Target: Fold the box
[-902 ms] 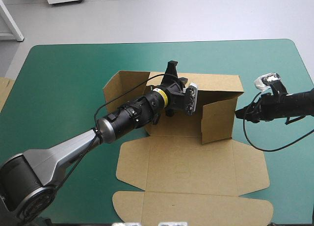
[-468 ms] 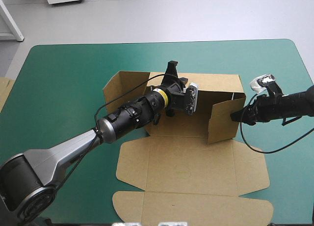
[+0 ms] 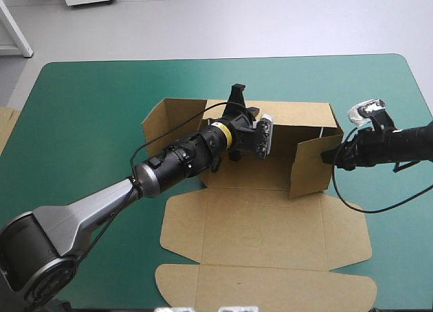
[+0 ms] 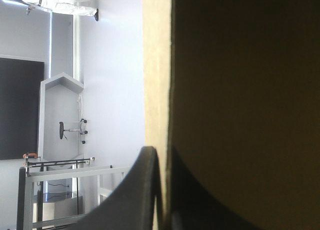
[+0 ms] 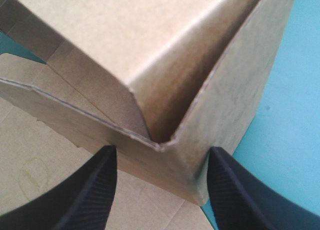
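Note:
The brown box lies in the middle of the teal-green table, its back wall and right side wall raised and the lid flat toward the front edge. My left gripper reaches over the base and is shut on the top edge of the back wall. In the left wrist view the board runs up between the gripper's black fingers. My right gripper is open at the right wall's outer side. In the right wrist view the gripper has the box's upright corner between its spread fingers.
A left side flap stands half raised beyond the left arm. The edge of more brown board shows at the table's left edge. Bare teal-green cover lies to the left and behind the box.
The right gripper has come in against the right side wall, and that wall has swung outward to the right. The left gripper has stayed on the back wall.

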